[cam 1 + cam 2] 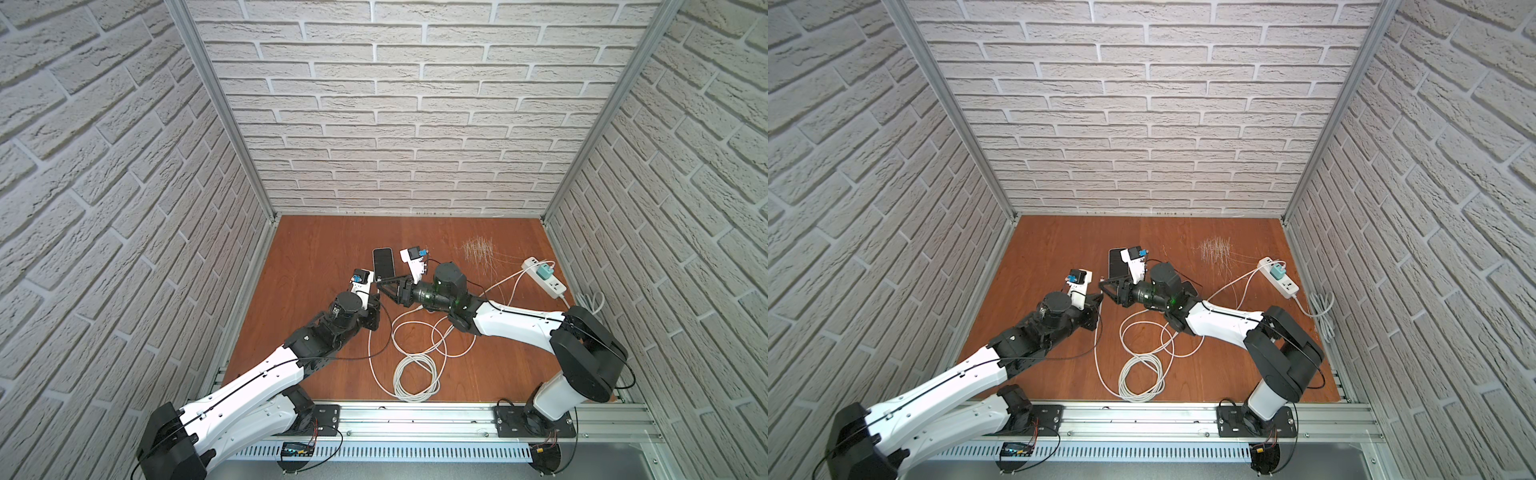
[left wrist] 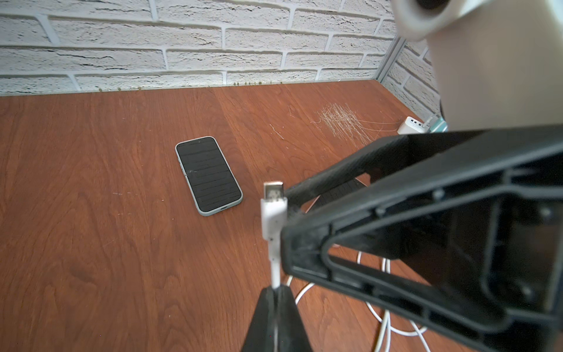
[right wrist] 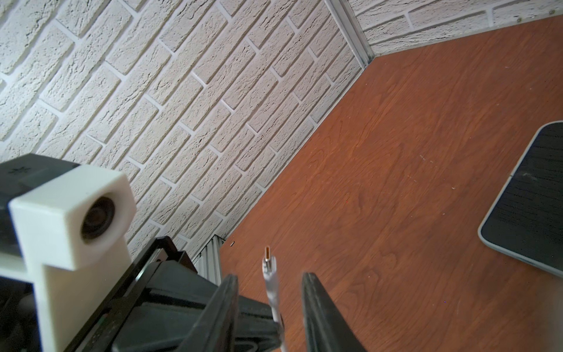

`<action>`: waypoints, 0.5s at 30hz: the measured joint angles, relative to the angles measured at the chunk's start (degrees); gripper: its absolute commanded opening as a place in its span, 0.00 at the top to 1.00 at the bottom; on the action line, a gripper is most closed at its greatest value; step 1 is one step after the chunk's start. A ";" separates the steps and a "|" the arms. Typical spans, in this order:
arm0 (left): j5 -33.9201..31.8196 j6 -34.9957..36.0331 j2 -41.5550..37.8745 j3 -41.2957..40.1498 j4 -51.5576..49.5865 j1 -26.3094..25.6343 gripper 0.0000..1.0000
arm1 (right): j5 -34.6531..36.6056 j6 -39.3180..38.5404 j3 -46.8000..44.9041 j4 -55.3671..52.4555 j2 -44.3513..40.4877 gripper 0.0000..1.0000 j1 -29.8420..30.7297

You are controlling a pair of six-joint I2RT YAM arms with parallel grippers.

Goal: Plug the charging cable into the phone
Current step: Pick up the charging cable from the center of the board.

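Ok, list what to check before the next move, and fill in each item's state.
1. Hold: the left gripper is shut on the charging cable just below the USB-C plug: ok.
2. The plug stands inside the right gripper, with a gap on each side and not yet gripped: ok.
3. The phone lies flat on the table, screen up: ok.
4. The plug is lined up with the phone's port: not ok. It is apart from the phone and off to one side.
5. The cable's far end sits in the charger on the power strip: ok.
6. Slack loops are free under the right arm: cannot tell.
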 measured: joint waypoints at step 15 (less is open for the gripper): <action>0.02 -0.02 -1.09 -0.02 -0.17 0.00 1.00 | -1.57 -0.02 0.42 0.31 2.21 0.69 0.09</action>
